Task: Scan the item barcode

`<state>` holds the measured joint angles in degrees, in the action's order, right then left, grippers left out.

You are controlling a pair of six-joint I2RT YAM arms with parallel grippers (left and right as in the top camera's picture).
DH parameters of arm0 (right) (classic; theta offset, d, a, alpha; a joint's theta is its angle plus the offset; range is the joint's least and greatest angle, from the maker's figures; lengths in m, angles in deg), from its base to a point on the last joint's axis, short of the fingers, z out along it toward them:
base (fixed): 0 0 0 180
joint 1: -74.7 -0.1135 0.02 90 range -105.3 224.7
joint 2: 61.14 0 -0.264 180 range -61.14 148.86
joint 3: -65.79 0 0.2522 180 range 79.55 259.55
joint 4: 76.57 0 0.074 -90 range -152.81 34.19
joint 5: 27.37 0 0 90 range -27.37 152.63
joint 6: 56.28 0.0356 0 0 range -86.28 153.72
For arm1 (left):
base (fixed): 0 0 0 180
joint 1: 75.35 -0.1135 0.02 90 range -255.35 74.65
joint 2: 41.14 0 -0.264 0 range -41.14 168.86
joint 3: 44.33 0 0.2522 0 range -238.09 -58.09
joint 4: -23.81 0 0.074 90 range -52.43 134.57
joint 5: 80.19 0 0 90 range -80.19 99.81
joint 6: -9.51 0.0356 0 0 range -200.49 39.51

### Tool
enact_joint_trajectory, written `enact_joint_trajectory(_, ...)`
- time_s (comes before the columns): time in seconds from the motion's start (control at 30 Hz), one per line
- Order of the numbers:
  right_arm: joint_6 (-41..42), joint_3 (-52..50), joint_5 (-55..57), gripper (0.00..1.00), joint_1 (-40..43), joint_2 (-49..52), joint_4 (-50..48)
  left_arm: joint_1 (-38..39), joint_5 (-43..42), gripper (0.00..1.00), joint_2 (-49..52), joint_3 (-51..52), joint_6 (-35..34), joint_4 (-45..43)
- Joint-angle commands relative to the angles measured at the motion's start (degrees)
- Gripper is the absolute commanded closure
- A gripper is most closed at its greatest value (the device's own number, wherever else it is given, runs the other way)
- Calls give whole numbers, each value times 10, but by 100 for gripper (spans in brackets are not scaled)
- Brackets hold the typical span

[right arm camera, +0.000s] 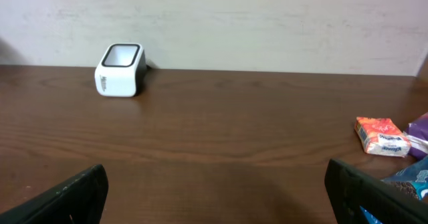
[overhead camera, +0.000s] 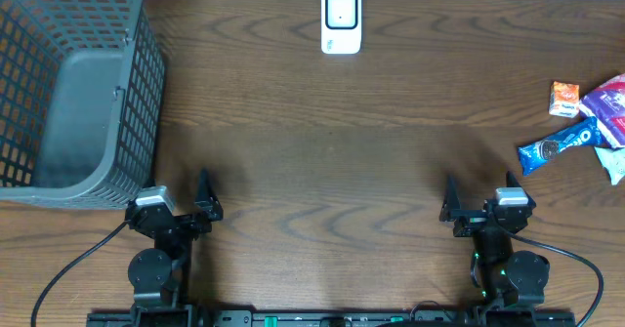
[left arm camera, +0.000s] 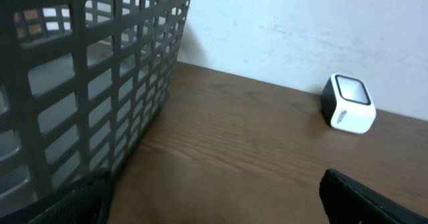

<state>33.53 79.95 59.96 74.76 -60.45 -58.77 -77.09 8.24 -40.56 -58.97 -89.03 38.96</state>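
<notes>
The white scanner box [overhead camera: 341, 20] stands at the table's far edge, dark window up; it also shows as scanner box [left arm camera: 348, 103] and scanner box [right arm camera: 120, 70] in the wrist views. Snack items lie at the right edge: an orange packet [overhead camera: 563, 100], a blue packet [overhead camera: 557, 146] and a purple packet [overhead camera: 610, 107]. The orange packet [right arm camera: 381, 136] lies ahead and right of my right gripper [right arm camera: 215, 184]. My left gripper [overhead camera: 171, 202] and right gripper [overhead camera: 488, 206] sit low near the front edge, both open and holding nothing. The left wrist view shows the basket, the scanner box and bare wood.
A large grey mesh basket [overhead camera: 146, 93] fills the far left corner, and its wall [left arm camera: 80, 97] rises close to my left fingers. The brown wooden table [overhead camera: 322, 161] runs back to a pale wall behind the scanner.
</notes>
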Motion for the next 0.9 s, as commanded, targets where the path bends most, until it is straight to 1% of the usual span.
enact_joint_trajectory(0.0, 10, -1, 4, 1, 4, -3, 2, -2, 5, 2, -5, 7, 45, 28)
enact_joint_trajectory(0.37, 10, -1, 4, 1, 4, -3, 2, -2, 8, 2, -5, 7, 114, 29)
enact_joint_trajectory(0.5, 10, -1, 4, 1, 4, -3, 2, -2, 9, 2, -5, 7, 111, 29)
enact_joint_trajectory(0.7, 10, -1, 4, 1, 4, -3, 2, -2, 10, 2, -5, 7, 80, 30)
enact_joint_trajectory(0.87, 10, -1, 4, 1, 4, -3, 2, -2, 10, 2, -5, 7, 77, 30)
